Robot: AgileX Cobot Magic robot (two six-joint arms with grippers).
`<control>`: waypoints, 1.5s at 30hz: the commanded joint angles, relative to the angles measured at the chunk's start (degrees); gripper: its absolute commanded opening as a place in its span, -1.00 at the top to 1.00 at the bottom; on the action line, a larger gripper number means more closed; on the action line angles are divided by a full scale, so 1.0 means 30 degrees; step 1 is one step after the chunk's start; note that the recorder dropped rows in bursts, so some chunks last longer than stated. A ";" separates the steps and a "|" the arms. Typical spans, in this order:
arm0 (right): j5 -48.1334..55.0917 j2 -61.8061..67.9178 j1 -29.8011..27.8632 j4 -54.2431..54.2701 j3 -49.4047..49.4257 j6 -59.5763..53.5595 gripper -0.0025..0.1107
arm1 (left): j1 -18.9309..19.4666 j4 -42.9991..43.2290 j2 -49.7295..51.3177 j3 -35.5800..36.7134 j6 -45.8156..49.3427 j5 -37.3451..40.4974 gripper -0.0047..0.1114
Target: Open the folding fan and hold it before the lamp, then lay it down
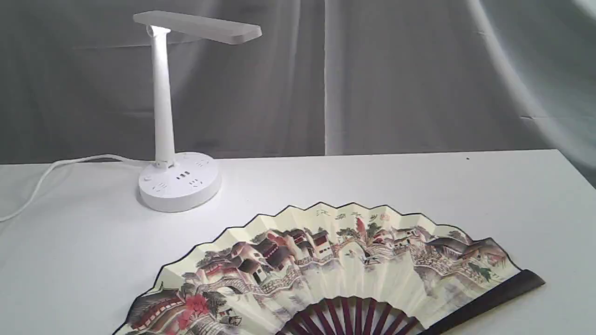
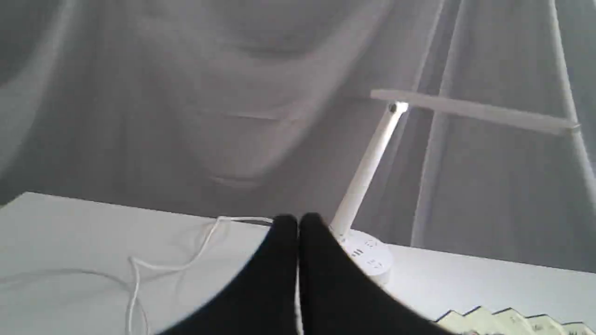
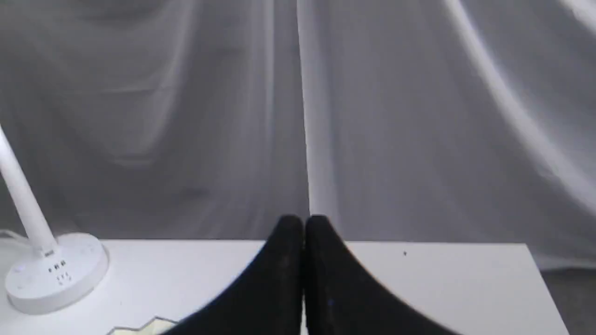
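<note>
The folding fan [image 1: 335, 270] lies fully spread and flat on the white table [image 1: 419, 186], painted village side up, dark ribs toward the near edge. Slivers of its pleated edge show in the left wrist view [image 2: 507, 321] and the right wrist view [image 3: 144, 327]. The white lamp [image 1: 179, 181] stands behind it at the left, head lit; it also appears as the lamp [image 2: 368, 251] and the lamp [image 3: 51, 274]. My left gripper [image 2: 298, 221] is shut on nothing, above the table. My right gripper [image 3: 303, 221] is likewise shut and empty. Neither gripper shows in the exterior view.
The lamp's white cord [image 1: 56, 172] trails left across the table, looping in the left wrist view as the cord [image 2: 153, 265]. A grey curtain [image 1: 396, 79] hangs behind the table. The table's right edge [image 1: 577, 172] drops off near the fan's right guard.
</note>
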 commanded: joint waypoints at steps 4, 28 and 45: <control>-0.0068 -0.5566 0.0037 0.0172 0.2209 -0.0036 0.96 | -0.0184 -0.0678 -0.0333 0.0190 0.0240 0.1072 0.92; -0.6229 -1.4005 -0.0013 0.1069 1.1475 -0.0317 0.96 | -0.0184 0.1343 -0.0333 0.1187 0.0366 -0.0209 0.92; -1.1893 -1.4005 -0.0013 0.2031 1.6483 -0.0677 0.96 | -0.0184 0.0077 -0.0333 0.5878 0.0210 -0.5843 0.92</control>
